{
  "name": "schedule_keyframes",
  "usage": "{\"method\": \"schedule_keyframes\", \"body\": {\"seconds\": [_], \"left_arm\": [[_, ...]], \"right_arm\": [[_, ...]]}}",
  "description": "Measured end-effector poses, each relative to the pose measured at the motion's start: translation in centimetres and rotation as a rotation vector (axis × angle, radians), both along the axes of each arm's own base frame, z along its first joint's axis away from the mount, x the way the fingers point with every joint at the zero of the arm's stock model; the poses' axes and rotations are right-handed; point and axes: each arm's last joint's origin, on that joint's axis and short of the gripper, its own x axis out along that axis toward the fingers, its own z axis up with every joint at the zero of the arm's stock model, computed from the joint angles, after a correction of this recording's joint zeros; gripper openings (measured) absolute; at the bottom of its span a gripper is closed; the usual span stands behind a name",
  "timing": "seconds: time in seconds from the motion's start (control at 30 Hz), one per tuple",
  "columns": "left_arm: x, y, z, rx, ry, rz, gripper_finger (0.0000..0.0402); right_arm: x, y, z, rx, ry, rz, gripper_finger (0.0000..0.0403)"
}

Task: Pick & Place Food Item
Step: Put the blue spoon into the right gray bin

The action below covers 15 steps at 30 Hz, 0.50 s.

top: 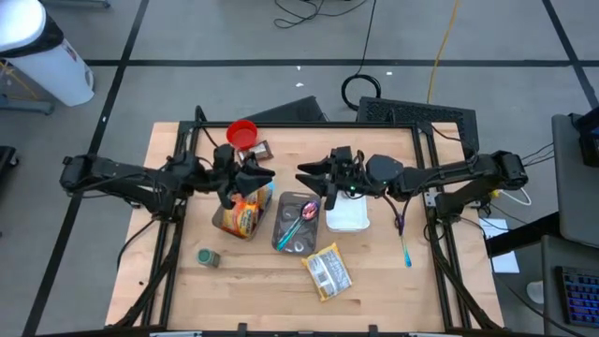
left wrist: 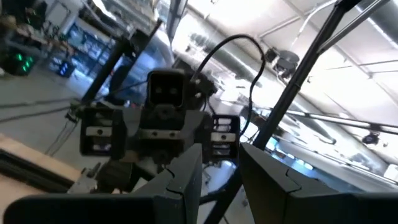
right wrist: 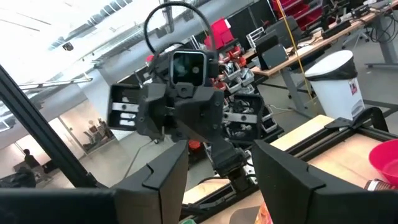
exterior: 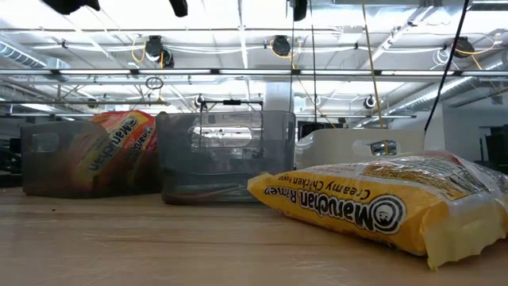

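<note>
**Observer:** What's closest to you on the table?

**Operator:** From the low view, the yellow ramen packet (exterior: 373, 210) lies flat on the wooden table (top: 393, 271), nearest the front edge. I read that as the food item waiting to be picked. A small tin (top: 207, 257) sits well off toward the left arm's side.

**Observer:** And behind it?

**Operator:** Two clear bins. The middle bin (top: 298, 221) holds cutlery; the left bin (top: 242, 215) already holds an orange ramen packet (top: 245, 213), so I judge that bin is the drop spot. A white container (top: 348, 217) stands beside the middle bin.

**Observer:** The grippers?

**Operator:** Both hang raised above the bins, facing each other. The left gripper (top: 259, 176) has its fingers spread, holding nothing. The right gripper (top: 312, 174) is spread too, and empty. Farther back sits a red cup (top: 242, 134).
</note>
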Motion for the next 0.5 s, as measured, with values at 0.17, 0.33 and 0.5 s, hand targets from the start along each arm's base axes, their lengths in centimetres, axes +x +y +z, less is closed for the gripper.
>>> {"method": "schedule_keyframes", "body": {"seconds": [0.17,0.33,0.5], "left_arm": [[0.0,1.3,-0.2,-0.014,0.029,-0.059,0.0115],[-0.1,2.6,-0.2,-0.021,0.033,-0.054,0.0155],[-0.3,4.1,1.2,0.005,0.002,-0.045,0.0223]], "right_arm": [[0.0,-0.4,0.0,-0.002,0.001,-0.012,0.0171],[0.1,-2.3,-0.3,0.043,0.028,-0.03,0.0171],[0.0,-4.7,-0.5,0.133,0.031,0.067,0.0171]]}}
